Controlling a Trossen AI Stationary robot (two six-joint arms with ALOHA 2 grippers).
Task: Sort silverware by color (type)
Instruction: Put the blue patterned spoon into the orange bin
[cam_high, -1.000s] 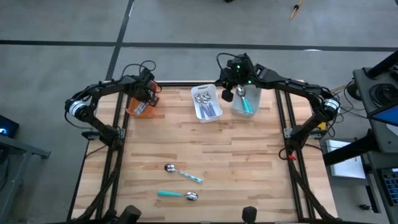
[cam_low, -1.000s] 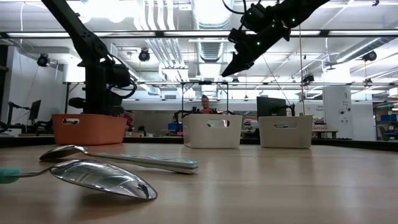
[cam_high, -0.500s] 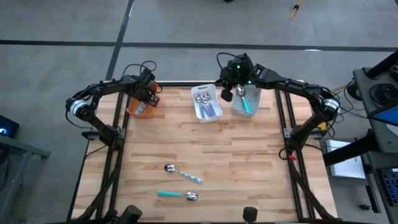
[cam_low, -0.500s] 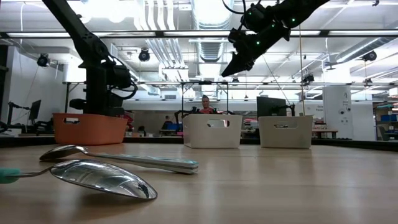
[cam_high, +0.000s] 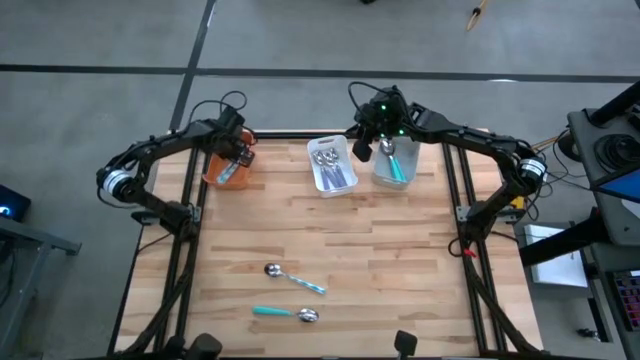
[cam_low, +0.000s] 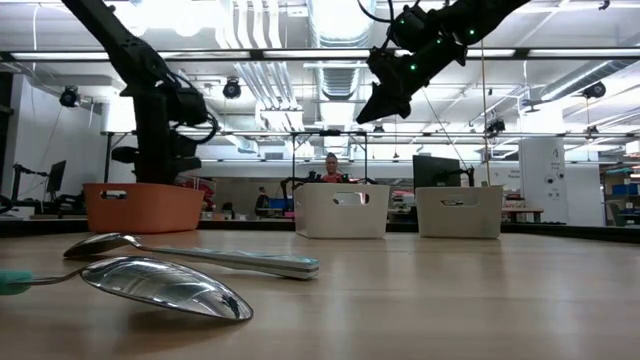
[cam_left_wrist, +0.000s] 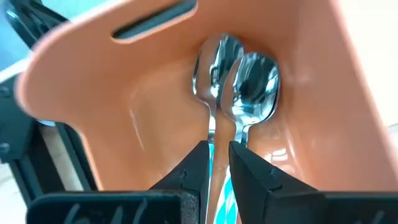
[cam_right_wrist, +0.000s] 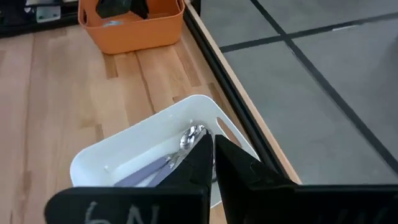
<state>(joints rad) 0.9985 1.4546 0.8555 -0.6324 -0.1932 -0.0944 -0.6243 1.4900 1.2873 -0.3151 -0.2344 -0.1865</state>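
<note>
Shiny metal bowls mark your silverware, and it is spread over four places. Two spoons lie loose on the wooden table (cam_high: 400, 250) near its front edge: a pale teal-striped spoon (cam_high: 296, 279) and, just nearer the front, a teal-handled spoon (cam_high: 285, 313), apart from each other. In the low view these two fill the foreground, the teal one closest to the camera.

At the back edge you have three bins in a row. The orange bin (cam_high: 212, 172) holds three spoons (cam_left_wrist: 239, 93) with teal-striped handles, two of them nested, bowls touching. The white bin (cam_high: 331, 165) in the middle holds several pieces with lavender-purple handles. The grey bin (cam_high: 396, 164) beside it holds teal-handled pieces.

Your left gripper (cam_left_wrist: 216, 158) hangs over the orange bin, pointing down into it; its fingers stand a narrow gap apart and hold nothing, with the spoons lying below them.

Your right gripper (cam_right_wrist: 213, 144) is raised above the table between the white and grey bins, fingers pressed together and empty.

Beyond the table, a person (cam_low: 329, 167) is visible far back in the room.
</note>
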